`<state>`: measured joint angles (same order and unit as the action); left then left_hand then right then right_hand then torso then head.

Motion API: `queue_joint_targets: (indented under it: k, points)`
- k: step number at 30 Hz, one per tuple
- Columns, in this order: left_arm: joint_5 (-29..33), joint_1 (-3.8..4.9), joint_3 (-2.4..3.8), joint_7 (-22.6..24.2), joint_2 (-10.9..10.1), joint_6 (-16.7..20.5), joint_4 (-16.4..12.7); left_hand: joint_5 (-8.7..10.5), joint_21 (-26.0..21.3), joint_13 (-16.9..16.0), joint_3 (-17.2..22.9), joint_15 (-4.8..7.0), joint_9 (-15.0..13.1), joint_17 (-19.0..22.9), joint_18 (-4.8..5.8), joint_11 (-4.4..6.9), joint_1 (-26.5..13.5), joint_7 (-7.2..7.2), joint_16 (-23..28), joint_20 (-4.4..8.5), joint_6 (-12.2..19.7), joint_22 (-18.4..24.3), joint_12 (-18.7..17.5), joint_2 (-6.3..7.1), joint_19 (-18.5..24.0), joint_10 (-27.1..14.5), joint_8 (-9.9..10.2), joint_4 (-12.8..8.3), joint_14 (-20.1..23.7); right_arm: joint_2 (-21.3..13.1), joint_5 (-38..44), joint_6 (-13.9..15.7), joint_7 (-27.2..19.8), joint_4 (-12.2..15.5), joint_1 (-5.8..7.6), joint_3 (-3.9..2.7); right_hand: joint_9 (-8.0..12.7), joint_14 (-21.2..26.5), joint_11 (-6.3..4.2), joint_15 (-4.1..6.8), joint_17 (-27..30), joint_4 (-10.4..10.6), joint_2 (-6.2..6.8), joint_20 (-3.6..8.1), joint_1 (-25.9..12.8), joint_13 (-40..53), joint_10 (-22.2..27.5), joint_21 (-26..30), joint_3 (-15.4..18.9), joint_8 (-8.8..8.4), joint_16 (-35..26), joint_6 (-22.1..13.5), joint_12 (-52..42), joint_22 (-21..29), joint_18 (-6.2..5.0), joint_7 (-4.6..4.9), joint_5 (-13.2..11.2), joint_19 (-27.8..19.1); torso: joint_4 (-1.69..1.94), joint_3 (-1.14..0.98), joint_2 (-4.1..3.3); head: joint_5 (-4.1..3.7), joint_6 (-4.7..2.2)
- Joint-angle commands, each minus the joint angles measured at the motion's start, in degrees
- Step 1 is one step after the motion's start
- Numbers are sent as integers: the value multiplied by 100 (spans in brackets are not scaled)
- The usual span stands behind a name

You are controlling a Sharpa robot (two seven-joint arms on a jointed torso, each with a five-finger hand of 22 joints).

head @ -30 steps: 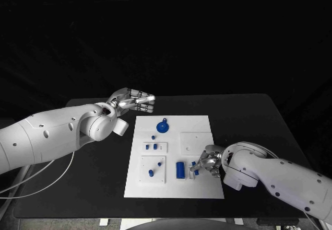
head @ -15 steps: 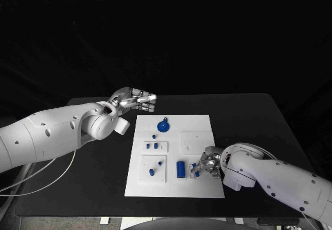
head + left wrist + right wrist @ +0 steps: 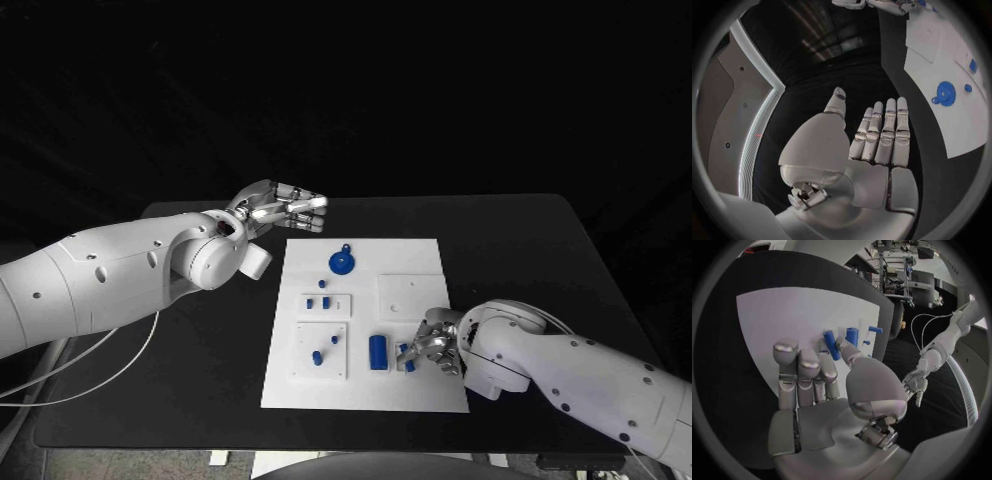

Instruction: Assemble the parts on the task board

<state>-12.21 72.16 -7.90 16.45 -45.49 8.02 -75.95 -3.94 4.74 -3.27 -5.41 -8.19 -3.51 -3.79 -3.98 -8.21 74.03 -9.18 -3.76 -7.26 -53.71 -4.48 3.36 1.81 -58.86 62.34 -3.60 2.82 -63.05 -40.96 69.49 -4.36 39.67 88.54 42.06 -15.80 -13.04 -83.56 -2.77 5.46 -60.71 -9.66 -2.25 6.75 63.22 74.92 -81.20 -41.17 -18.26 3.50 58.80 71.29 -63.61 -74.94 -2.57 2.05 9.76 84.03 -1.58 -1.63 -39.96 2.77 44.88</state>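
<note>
The right hand (image 3: 433,345) pinches a small blue peg (image 3: 831,344) over the task board (image 3: 418,255); the left hand (image 3: 281,208) hovers empty, fingers extended.

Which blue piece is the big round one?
The disc-shaped blue piece with a small tab, at the far end of the task board nearest the left hand. The other blue pieces are small pegs or cylinders.

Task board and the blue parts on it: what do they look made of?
Task board: looks like matte white rigid plastic, flat and even with raised square tiles; painted metal is possible. Round blue part and blue cylinder: uniform saturated blue with soft sheen, likely moulded or printed plastic. Not certain from these views.
</note>
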Motion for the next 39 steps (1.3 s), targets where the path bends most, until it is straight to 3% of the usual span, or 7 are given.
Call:
queue_joint_targets:
  k: [1, 11, 14, 18, 26, 31, 39]
  points:
    - [-13, 4, 3, 25, 5, -103, -19, 36, -18, -8, -17, -7, 9, -6, 6, -5, -23, -7, 23, -25, 46, 4, 18, -20, 25, -32, 14, 29, 43, 13, 53, -109, -38, -1, -9, 13, -7, -4, -28, 34, 7, -361, -64, 27, 26, 281, -9, 24, -330, 19, -21, 100, 37, -434, -50, -69, 20, 304, -11, 1, 2, 3, -10]
    - [-13, 4, 3, 11, 11, -113, -19, 34, -19, -9, -17, -7, 9, -5, 6, -8, -23, -9, 23, -26, 58, 4, 18, -15, 26, -36, 15, 58, 45, 39, 47, -75, -69, -11, -10, 27, 13, -2, -31, 40, 16, -329, -51, 36, 4, 277, -2, 41, -297, 18, -39, 98, 63, -429, -45, -75, 21, 305, -6, -5, 2, 1, -16]
    - [-13, 4, 3, 8, 10, -112, -19, 35, -19, -8, -18, -8, 10, -5, 5, -9, -26, -9, 23, -25, 68, 5, 17, -12, 26, -37, 16, 68, 46, 48, 34, -57, -77, -31, -10, 29, 22, -2, -37, 46, 17, -249, -25, 43, -49, 276, 1, 54, -149, 18, -45, 99, 74, -425, -44, -88, 192, 304, -6, -3, 1, 4, -17]
    - [-13, 4, 3, 4, 12, -109, -18, 35, -19, -8, -18, -8, 10, -5, 5, -9, -26, -9, 23, -25, 68, 5, 17, -12, 26, -37, 16, 68, 46, 62, 9, -54, -93, -48, -10, 30, 62, -3, -48, 55, 13, -67, -3, 51, -104, 276, 7, 56, 318, 15, -47, 115, 84, -423, -38, -120, 243, 307, -4, -2, 2, 12, -13]
    - [-12, 5, 3, -3, 7, -105, -17, 30, -19, -9, -10, -8, 9, -6, 5, -12, -17, -11, 23, -26, 64, 5, 17, -8, 28, -41, 15, 84, 46, 76, -26, -78, -139, -63, -10, 34, 219, -1, -41, 59, 4, 264, 13, 58, -86, 273, 26, 66, 1115, 13, -60, 139, 105, -422, -38, -108, 49, 307, -6, 1, 3, 16, -11]
    - [-12, 5, 3, -7, 5, -105, -18, 30, -19, -9, -10, -8, 9, -6, 5, -12, -17, -11, 23, -26, 64, 5, 17, -8, 28, -41, 15, 84, 46, 76, -32, -64, -160, -61, -10, 35, 262, -2, -36, 57, 2, 397, 16, 55, -95, 269, 27, 78, 1331, 14, -70, 147, 111, -418, -41, -100, 3, 307, -3, 0, 2, 14, -12]
    - [-15, 5, 3, -12, -1, -99, -17, 30, -19, -9, -10, -8, 9, -6, 5, -12, -17, -11, 23, -26, 64, 5, 17, -8, 28, -41, 15, 84, 46, 70, -42, -20, -202, -47, -10, 36, 272, -1, -35, 57, 8, 446, 9, 55, -109, 268, 28, 87, 1384, 14, -82, 147, 112, -416, -42, -97, -11, 306, -7, -5, 4, 28, -13]
